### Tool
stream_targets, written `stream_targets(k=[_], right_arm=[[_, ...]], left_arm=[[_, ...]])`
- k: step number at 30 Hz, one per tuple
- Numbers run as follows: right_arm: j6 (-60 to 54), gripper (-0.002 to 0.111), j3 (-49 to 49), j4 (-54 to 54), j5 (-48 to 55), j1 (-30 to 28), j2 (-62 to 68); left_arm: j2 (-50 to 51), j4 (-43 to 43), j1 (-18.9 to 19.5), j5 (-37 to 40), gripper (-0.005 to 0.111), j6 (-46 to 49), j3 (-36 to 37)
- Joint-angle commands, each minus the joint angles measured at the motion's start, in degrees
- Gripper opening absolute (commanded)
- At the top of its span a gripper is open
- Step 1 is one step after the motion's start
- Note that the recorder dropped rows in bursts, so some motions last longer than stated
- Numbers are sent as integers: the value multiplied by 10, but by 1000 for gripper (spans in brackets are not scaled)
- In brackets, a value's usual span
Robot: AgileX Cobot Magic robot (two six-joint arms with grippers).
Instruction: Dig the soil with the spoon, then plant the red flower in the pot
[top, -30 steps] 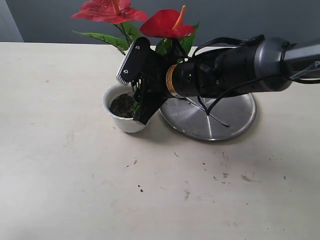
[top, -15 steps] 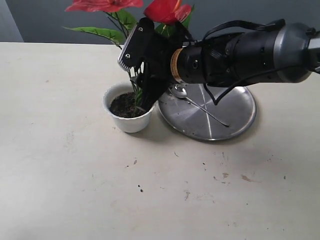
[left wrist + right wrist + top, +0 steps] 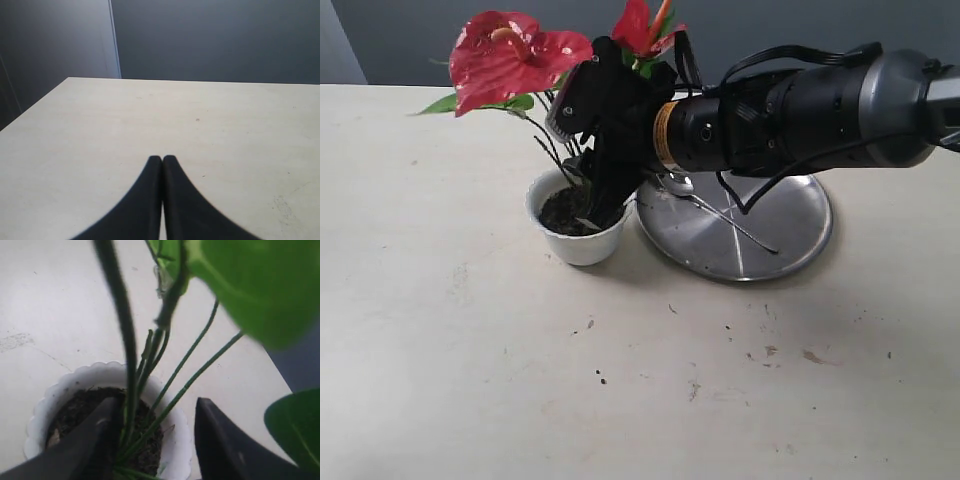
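Note:
The red flower [image 3: 505, 55] stands with its stems in the soil [image 3: 565, 210] of the white pot [image 3: 575, 245] and leans to the left. My right gripper [image 3: 595, 205] reaches down over the pot, open. In the right wrist view the green stems [image 3: 175, 400] pass between the fingers of my right gripper [image 3: 157, 405], close to one finger and well apart from the other. There the scalloped pot [image 3: 180, 440] and the soil [image 3: 75, 410] lie just below. The spoon [image 3: 720, 215] lies on the steel plate. My left gripper [image 3: 162, 159] is shut over bare table.
A large round steel plate [image 3: 790, 240] sits right of the pot, under my right arm. Crumbs of soil [image 3: 760, 352] are scattered on the table in front of it. A dark wall stands behind the table's far edge.
The flower has tipped to the left, with one bloom swinging out to the left. My right wrist first rose a little, then stayed over the pot.

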Motion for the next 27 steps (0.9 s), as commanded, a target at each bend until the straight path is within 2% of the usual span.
stream_targets(k=[1,4,12,27], right_arm=[[18,26,-4,3,-5,-1,-2],[18,16,-4,4,-7,-1,-2],[58,16,-3,4,-53,-1,7],[109,16,-3,-2,-62,-1,82]], left_arm=[[-1,0,1,1,0,-1,2],[-1,0,1,1,0,-1,2],[-1,0,1,1,0,-1,2],[-1,0,1,1,0,-1,2]])
